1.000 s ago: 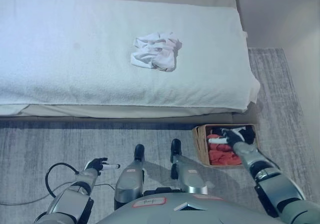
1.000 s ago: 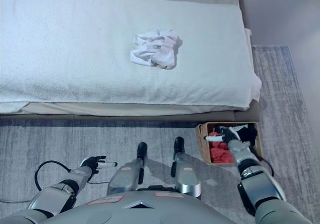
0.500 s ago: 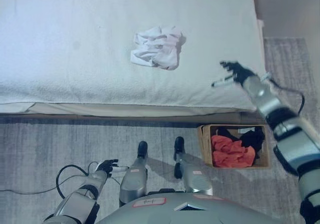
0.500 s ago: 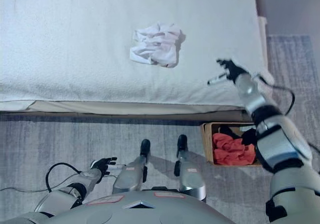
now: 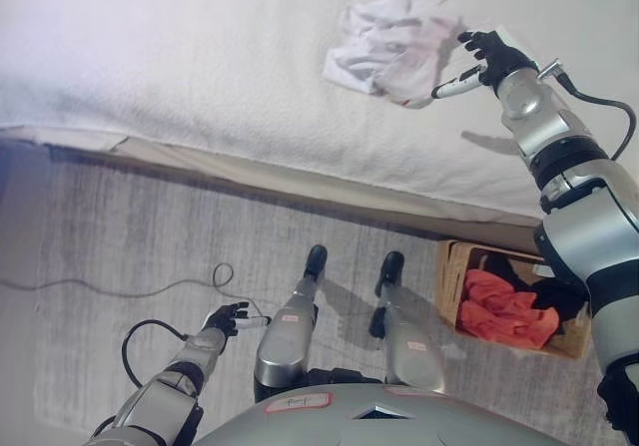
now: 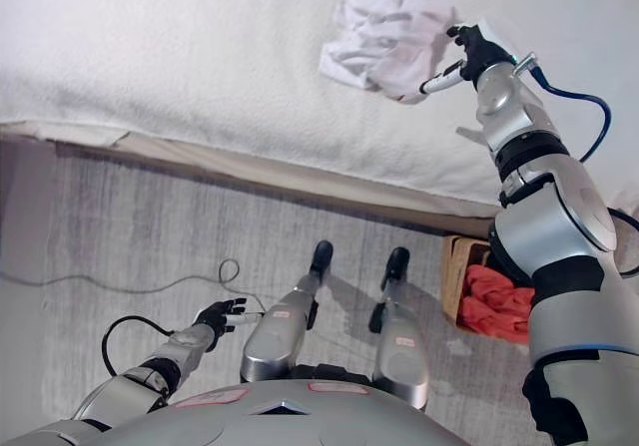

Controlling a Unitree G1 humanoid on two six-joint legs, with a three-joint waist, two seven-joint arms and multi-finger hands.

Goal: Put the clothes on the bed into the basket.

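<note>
A crumpled white garment [image 5: 384, 42] lies on the white bed [image 5: 180, 57], at the top of both views. My right hand [image 5: 486, 55] is stretched out over the bed at the garment's right edge. It is open, fingers spread, and one white-tipped finger reaches the cloth's lower right corner. A brown basket [image 5: 448, 272] stands on the floor by the bed's front at the lower right, with a red garment [image 5: 502, 307] and a black garment [image 5: 555, 296] in it. My left hand [image 5: 230, 318] hangs low over the carpet at the lower left, open and holding nothing.
The bed's beige base [image 5: 300, 189] runs slantwise across the views. Grey carpet [image 5: 120, 236] covers the floor in front of it. The basket stands close against the bed's base, to the right of where I stand.
My right hand rose out of the basket, crossed the bed's front right part and now reaches the white garment. The whole picture has shifted and tilted, so the camera moved. The left hand stays low.
</note>
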